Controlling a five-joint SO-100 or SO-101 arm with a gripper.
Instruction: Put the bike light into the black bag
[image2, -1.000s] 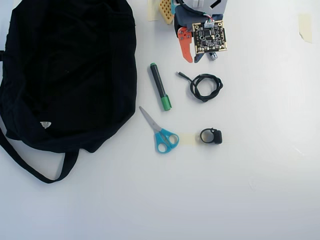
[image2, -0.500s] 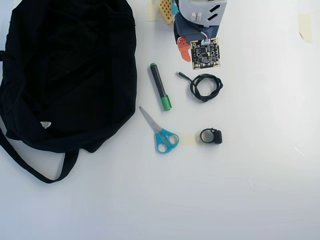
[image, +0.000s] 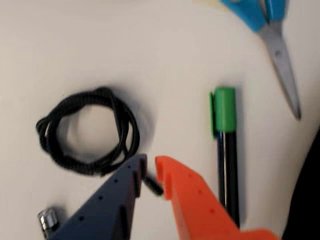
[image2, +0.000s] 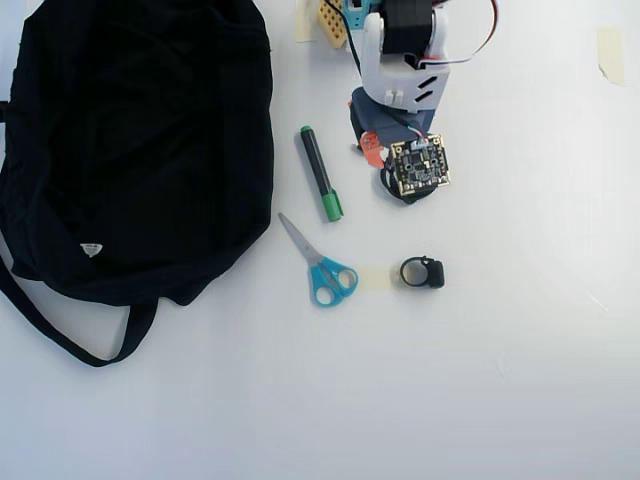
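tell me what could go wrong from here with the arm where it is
1. The gripper hangs shut over the coiled cable, while the bike light lies apart, beyond it in the overhead view; opening and closing here would likely grab the wrong thing.
2. The marker and scissors lie between the light and the bag, so a low carry could knock them.

White table (image2: 520, 400) is carrying all items. Black bag (image2: 140, 140) is lying far left of the gripper (image2: 372, 150) in the overhead view; green-capped marker (image2: 320, 174) just left; scissors (image2: 320, 264) and bike light (image2: 422, 272) below it; coiled cable (image: 90, 131) beside its fingertips.
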